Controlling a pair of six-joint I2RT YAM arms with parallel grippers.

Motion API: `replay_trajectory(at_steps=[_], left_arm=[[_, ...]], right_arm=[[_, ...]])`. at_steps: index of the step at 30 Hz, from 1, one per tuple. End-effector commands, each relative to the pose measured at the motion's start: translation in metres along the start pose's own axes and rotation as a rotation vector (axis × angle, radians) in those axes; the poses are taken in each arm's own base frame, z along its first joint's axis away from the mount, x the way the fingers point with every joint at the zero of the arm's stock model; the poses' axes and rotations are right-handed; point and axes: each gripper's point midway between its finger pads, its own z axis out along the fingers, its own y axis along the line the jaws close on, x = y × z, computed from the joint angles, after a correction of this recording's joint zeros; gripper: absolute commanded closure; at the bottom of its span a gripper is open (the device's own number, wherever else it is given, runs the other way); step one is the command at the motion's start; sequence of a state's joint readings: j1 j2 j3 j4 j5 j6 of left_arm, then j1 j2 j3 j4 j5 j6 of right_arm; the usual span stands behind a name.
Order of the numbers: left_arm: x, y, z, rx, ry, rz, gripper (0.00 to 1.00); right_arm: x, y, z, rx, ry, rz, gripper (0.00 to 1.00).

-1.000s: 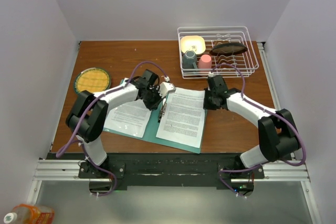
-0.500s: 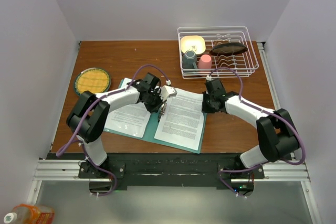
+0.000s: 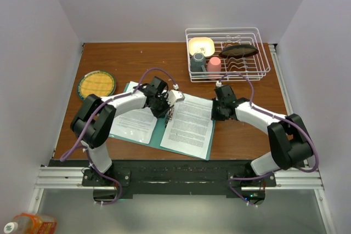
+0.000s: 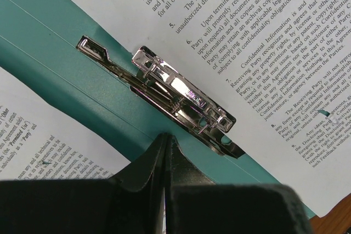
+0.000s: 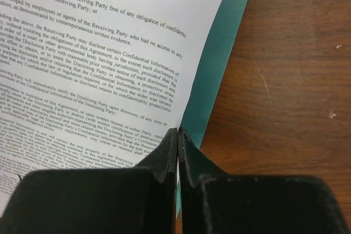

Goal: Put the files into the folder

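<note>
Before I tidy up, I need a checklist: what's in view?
table: one, brown wood
folder: one, teal, open, table centre
files: two, white printed, one per leaf
clip: one, silver, between the files
dish rack: one, white wire, far right
bowl: one, yellow, in rack
cups: two, grey-green and pink, in rack
dark oval item: one, in rack
round mat: one, yellow-green, left
bottle: one, orange, near-left, off table
left gripper: black, shut, above clip
right gripper: black, shut, at right file's edge

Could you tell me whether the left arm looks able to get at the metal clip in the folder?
Probably yes: the left gripper, shut, sits right beside the clip, with only bare folder between them and nothing lying over the clip. It would need to open to grasp it.
</note>
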State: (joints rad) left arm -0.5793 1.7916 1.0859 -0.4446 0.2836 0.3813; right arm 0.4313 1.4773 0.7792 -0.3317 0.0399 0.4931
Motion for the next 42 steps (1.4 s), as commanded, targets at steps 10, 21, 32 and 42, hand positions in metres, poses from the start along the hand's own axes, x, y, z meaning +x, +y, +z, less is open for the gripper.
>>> replay_trajectory(at_steps=[10, 21, 32, 42], left_arm=[[-0.006, -0.002, 0.000, 0.007, -0.019, 0.012, 0.95], [-0.004, -0.003, -0.001, 0.004, -0.017, 0.014, 0.96], [-0.004, -0.001, -0.003, -0.007, -0.012, 0.013, 0.97], [-0.005, -0.001, -0.006, -0.014, -0.018, 0.000, 0.97]], right_arm=[[-0.007, 0.010, 0.005, -0.033, -0.012, 0.016, 1.00], [-0.012, 0.014, 0.004, -0.036, -0.009, 0.014, 1.00], [-0.004, 0.004, -0.009, 0.012, 0.035, 0.005, 0.51], [-0.013, 0.004, -0.023, 0.028, 0.008, 0.034, 0.48]])
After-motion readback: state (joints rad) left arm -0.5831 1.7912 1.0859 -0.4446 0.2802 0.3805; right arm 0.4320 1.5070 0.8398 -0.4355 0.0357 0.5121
